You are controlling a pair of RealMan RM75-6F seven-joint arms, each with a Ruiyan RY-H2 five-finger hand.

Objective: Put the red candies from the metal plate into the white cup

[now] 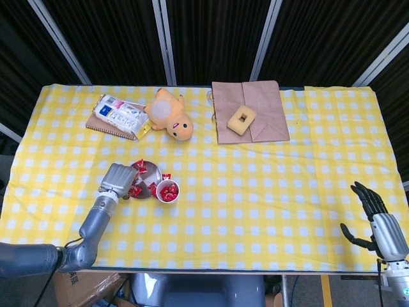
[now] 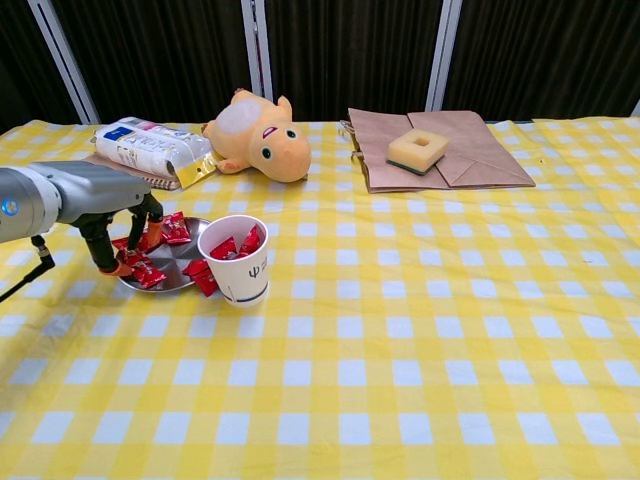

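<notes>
The left hand (image 2: pixel 118 225) is reaching down at the left edge of the metal plate (image 2: pixel 172 262). Its fingertips (image 2: pixel 122 268) are pointing down and touching the red candies (image 2: pixel 143 272) lying there. In the chest view the fingers are bending in over the candies, but I cannot tell if they are really holding one. The head view is looking down on the back of the same hand (image 1: pixel 117 180), so the fingertips are hiding under it.

The white cup (image 2: pixel 235 260) is standing just beside the plate, on its right side. Red candies are sitting inside the cup, and the head view is looking right down into the cup (image 1: pixel 167 190) at them. One more red candy is lying between the plate and the cup.

The right hand (image 1: pixel 374 217) is showing only in the head view, at the near right corner of the table (image 1: pixel 268 192). Its fingers are spreading apart and it is holding nothing. It is well apart from the plate and cup.

At the back of the yellow checked cloth an orange stuffed toy (image 2: pixel 254 135) is lying on its side. A snack bag (image 2: pixel 150 148) is resting on a notebook to its left. A yellow sponge with a hole (image 2: pixel 417 149) is sitting on a brown paper bag (image 2: pixel 480 160).
</notes>
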